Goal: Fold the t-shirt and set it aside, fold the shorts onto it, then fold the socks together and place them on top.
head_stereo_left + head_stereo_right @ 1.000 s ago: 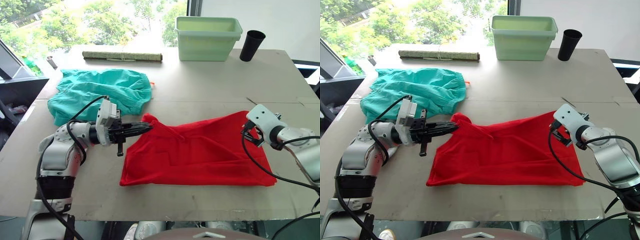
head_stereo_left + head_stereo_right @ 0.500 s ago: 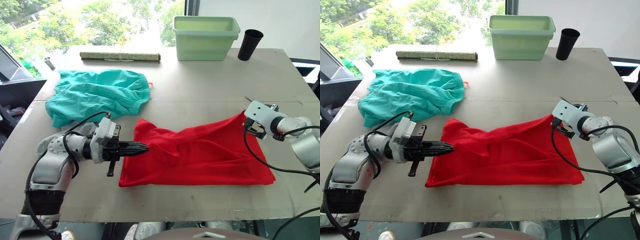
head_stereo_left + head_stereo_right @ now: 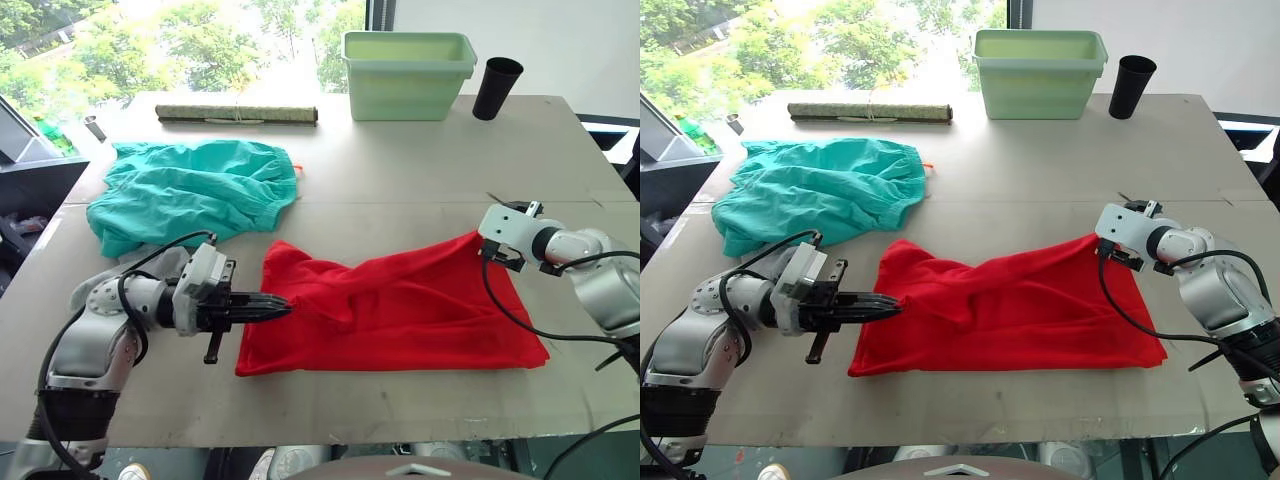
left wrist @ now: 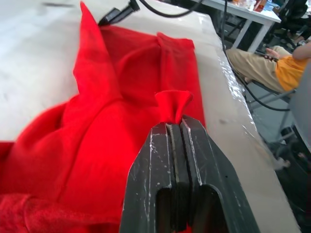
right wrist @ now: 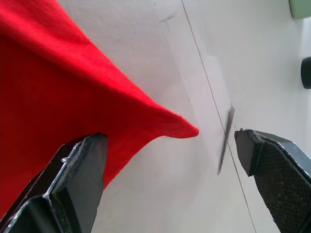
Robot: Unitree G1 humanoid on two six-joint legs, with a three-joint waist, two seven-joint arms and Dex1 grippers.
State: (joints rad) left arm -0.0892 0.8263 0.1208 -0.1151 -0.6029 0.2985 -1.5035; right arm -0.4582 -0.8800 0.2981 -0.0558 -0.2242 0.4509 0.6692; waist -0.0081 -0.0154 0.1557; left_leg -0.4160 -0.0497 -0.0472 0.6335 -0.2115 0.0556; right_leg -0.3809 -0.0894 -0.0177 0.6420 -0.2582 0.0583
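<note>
While the left end effector (image 3: 283, 307) pinches the t-shirt (image 3: 400, 310) edge, the right end effector (image 5: 170, 160) gapes over its corner

Pale table (image 3: 400, 170) — red t-shirt (image 3: 400, 310), teal shorts (image 3: 195, 190), green bin (image 3: 408, 62), black cup (image 3: 495, 88), rolled mat (image 3: 236, 114)

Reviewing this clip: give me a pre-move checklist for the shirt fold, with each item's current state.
1. Left pincer shut on the t-shirt: ok, a red tuft is pinched between its fingers.
2. Right pincer gripping the shirt's far corner: not ok, it is open with the corner lying between the fingers, unclamped.
3. T-shirt flat on the table: not ok, it is bunched and wrinkled toward the left pincer.
4. Shorts clear of the shirt: ok, lying apart, farther back.
5. Socks located: cannot tell, just a grey patch shows behind the left arm.
</note>
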